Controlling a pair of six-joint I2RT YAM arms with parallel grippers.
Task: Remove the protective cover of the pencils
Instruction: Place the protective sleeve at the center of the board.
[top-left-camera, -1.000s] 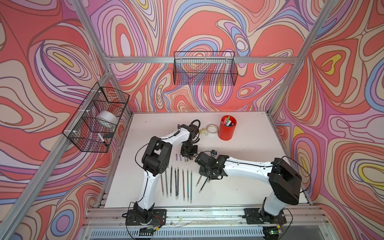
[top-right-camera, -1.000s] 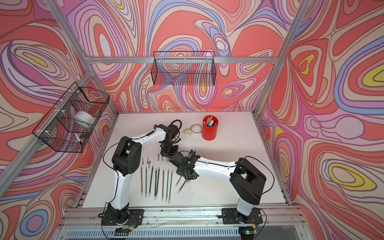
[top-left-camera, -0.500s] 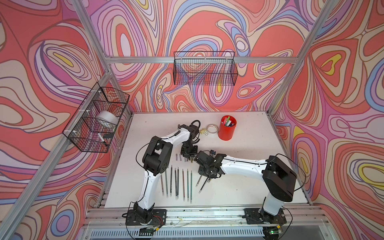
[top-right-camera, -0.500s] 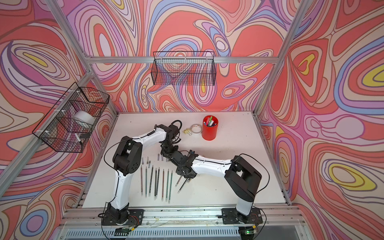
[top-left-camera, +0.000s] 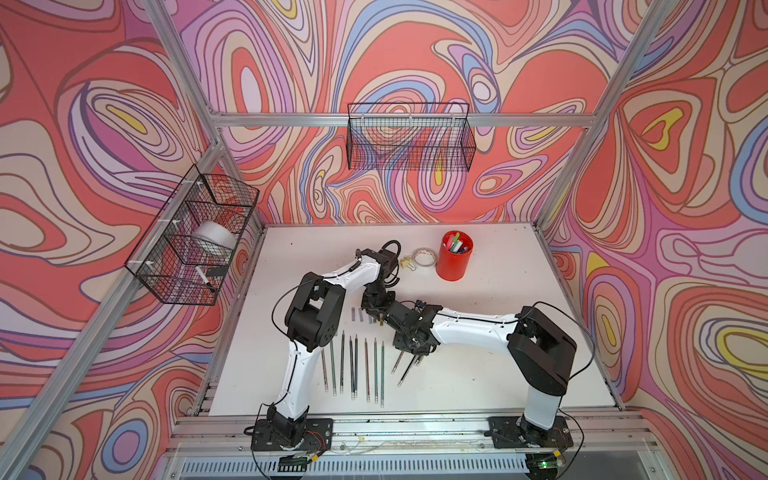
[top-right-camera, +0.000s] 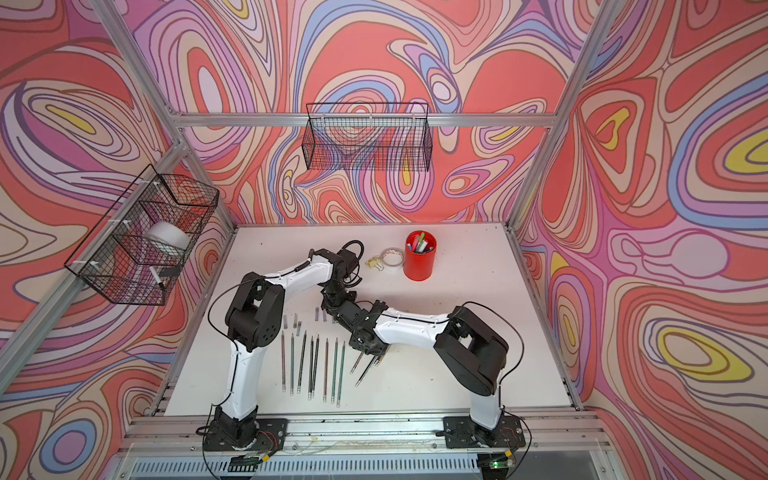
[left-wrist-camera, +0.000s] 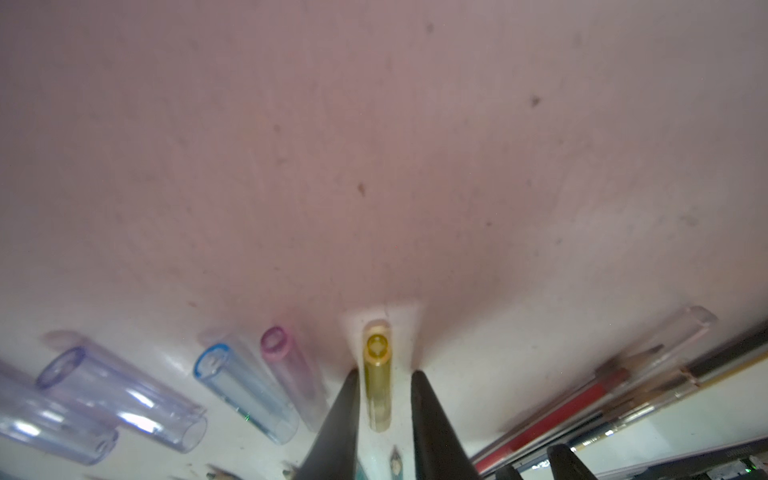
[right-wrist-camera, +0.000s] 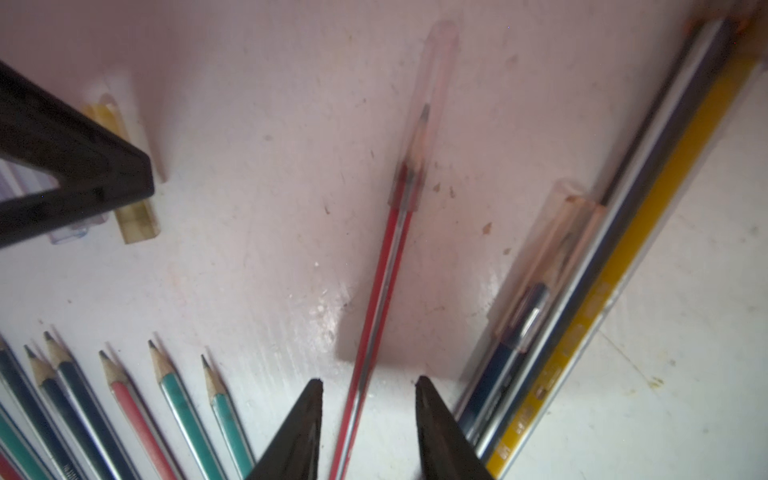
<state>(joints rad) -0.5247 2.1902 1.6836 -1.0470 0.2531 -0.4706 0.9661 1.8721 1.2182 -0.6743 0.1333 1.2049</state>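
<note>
**Both end effectors released, one over a loose cover, one over a covered pencil**

On your far left, a wire basket (top-left-camera: 187, 241) hangs on the wall with a white roll (top-left-camera: 214, 237) inside it.

On the desk (top-left-camera: 498, 374), left of centre and near the front edge, you have a row of bare pencils (top-left-camera: 353, 365) lying side by side. Their sharpened tips point toward the far wall. Just beyond those tips lies a line of loose covers (top-left-camera: 356, 314), some clear, one blue-rimmed (left-wrist-camera: 245, 399) and one pink (left-wrist-camera: 291, 374).

At the right end of that line the left end effector (left-wrist-camera: 382, 374) points down at the desk. It is released. Its fingers (left-wrist-camera: 345, 415) stand apart on either side of a yellow cover (left-wrist-camera: 377, 403) that lies flat on the desk, and desk shows between the cover and each finger.

Just right of it and a little nearer, the right end effector (right-wrist-camera: 368, 380) is also released. Its fingers (right-wrist-camera: 432, 424) stand on either side of a red pencil (right-wrist-camera: 376, 299) without touching it. That pencil lies on the desk with a clear cover (right-wrist-camera: 424, 112) over its tip. Beside it lies a dark pencil (right-wrist-camera: 494, 374), its tip under a cover too. In both top views these two pencils slant out toward you from under the end effector.

Farther right, on the far side of the desk, a tape roll (top-left-camera: 424, 257) lies just left of a red cup (top-left-camera: 453, 270) holding markers (top-left-camera: 456, 243).
</note>
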